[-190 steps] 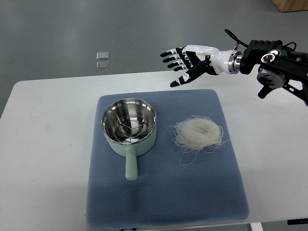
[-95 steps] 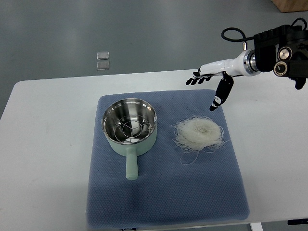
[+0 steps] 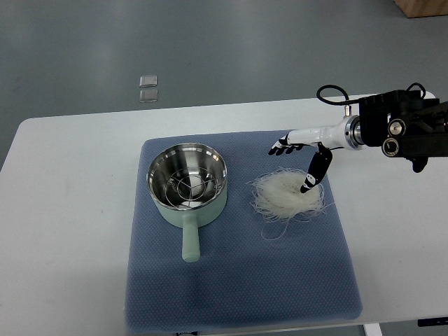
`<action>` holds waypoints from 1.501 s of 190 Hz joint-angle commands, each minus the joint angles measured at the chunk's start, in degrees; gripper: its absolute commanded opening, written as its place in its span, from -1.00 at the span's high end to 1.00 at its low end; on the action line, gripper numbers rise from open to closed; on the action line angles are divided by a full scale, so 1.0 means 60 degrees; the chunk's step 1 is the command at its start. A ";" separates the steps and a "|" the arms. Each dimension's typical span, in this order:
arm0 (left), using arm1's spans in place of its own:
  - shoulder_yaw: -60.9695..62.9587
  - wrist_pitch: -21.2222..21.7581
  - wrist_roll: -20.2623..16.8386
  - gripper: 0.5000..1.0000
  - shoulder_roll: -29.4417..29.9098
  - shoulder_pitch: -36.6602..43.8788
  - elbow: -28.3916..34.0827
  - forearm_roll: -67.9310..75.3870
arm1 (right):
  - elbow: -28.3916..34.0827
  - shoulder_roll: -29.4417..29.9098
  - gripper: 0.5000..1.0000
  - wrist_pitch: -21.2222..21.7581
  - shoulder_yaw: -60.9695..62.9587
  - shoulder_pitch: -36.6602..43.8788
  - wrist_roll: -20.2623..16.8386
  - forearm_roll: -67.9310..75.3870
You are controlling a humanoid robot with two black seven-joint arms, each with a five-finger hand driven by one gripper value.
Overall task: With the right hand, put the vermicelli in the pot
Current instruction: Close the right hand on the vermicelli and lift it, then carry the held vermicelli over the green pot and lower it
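Observation:
A loose white nest of vermicelli (image 3: 290, 196) lies on the right half of the blue mat (image 3: 238, 280). A pale green pot (image 3: 187, 187) with a steel inside and a short handle pointing toward me sits on the mat's left half, holding a round wire rack. My right hand (image 3: 295, 162) reaches in from the right, turned edge-on, fingers spread. Its thumb tip hangs right over the nest's upper right part, the other fingertips (image 3: 280, 149) just beyond the nest's far edge. It holds nothing. My left hand is out of view.
The mat lies on a white table (image 3: 63, 210). Two small clear squares (image 3: 148, 87) lie on the grey floor beyond the table's far edge. My right forearm (image 3: 399, 129) with a black cable loop sits over the table's right side.
My right hand has rolled from palm-flat to edge-on, pulled back to the right and come down toward me onto the vermicelli. The pot and the nest have not moved.

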 commanded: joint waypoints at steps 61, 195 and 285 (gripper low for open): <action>0.0027 0.0005 0.0000 -1.00 0.0000 0.0005 0.0013 -0.0001 | -0.0307 0.0269 -0.66 -0.1145 0.0031 -0.1434 0.0052 -0.0307; 0.0027 0.0005 0.0000 -1.00 0.0000 0.0005 -0.0016 -0.0001 | 0.0117 -0.0522 1.00 -0.1307 0.0031 -0.0410 0.0345 -0.0292; 0.0027 -0.0009 0.0000 -1.00 0.0000 0.0005 -0.0060 -0.0001 | 0.0791 -0.3525 1.00 0.3206 0.1906 0.3546 0.0287 -0.0292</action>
